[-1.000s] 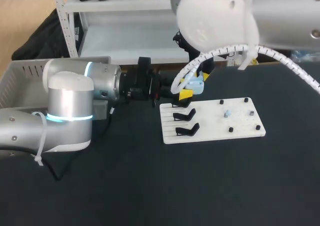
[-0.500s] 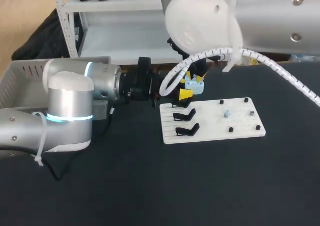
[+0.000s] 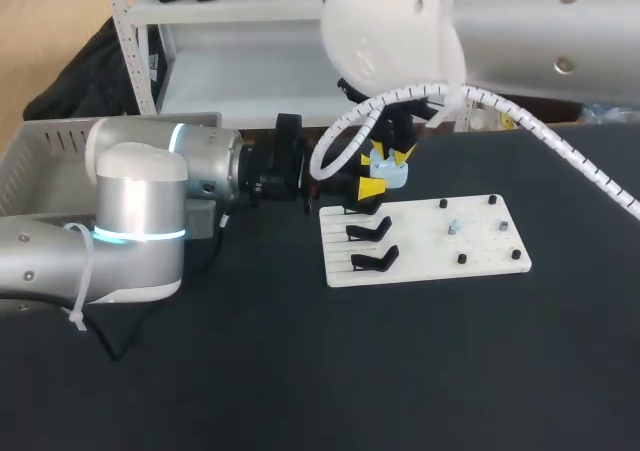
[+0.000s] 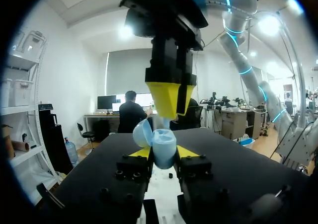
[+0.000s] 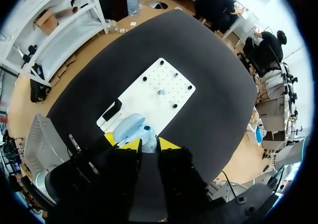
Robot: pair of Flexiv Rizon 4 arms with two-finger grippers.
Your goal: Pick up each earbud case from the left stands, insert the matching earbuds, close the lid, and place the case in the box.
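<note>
We record our left gripper clamped from both sides on the pale blue earbud case, lid tipped open, our right gripper directly above the case, closed on something small, white board below them, black stands beside.

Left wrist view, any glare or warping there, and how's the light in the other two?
Left wrist view: ceiling lamps flare, straight edges bow, case in the left pincer evenly lit. Head view: soft even light, right arm looms large overhead. Right wrist view: table edge curves, evenly lit.
</note>
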